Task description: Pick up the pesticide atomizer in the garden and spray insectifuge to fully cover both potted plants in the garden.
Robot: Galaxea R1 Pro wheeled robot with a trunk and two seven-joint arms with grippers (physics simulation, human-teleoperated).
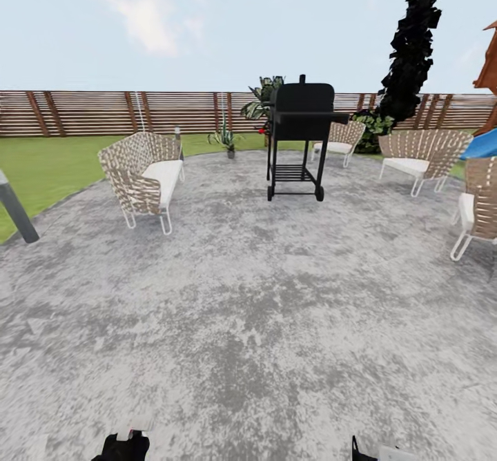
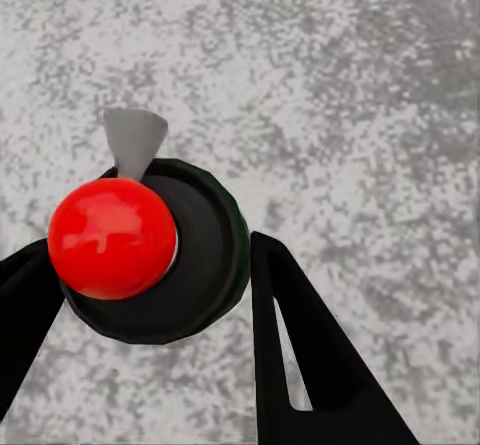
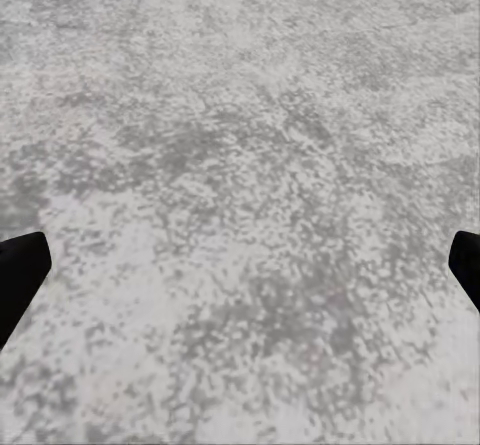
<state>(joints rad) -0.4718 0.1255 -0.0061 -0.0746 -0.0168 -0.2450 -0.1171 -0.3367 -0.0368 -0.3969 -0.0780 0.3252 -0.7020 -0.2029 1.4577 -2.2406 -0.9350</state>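
Paving (image 1: 248, 309) all around right now, grey and mottled, a big round patch of it in the garden (image 1: 48, 164) with lawn off its left edge and a brown slat fence (image 1: 90, 112) running along the back. A black grill (image 1: 300, 133) on wheels stands toward the far side of the paving. A woven two-seater with a white cushion (image 1: 145, 174) sits near the left edge. More woven chairs stand around the right side: one behind the grill (image 1: 339, 140), one further right (image 1: 417, 154), and one cut off at the right edge (image 1: 478, 206). A spiky-leaved plant in a small pot (image 1: 226, 140) sits at the far edge of the paving, between the two-seater and the grill. Behind the grill is a bigger broad-leaved shrub (image 1: 261, 99), and a tall dark tree (image 1: 413, 40) rises by the fence.

The left gripper (image 2: 150, 265) is clamped on what looks like the pesticide atomizer (image 2: 195, 255) seen end-on. It shows as a round black end with a glossy red ball on it and a grey tapered bit poking out, and the black fingers (image 2: 300, 355) press in on either side. Below it there's just paving.

The right gripper (image 3: 240, 265) is spread wide with nothing in it. Its two black tips sit way out at opposite sides over bare paving.

In the head view both grippers just peek in at the bottom, left (image 1: 124, 447) and right (image 1: 366, 450)
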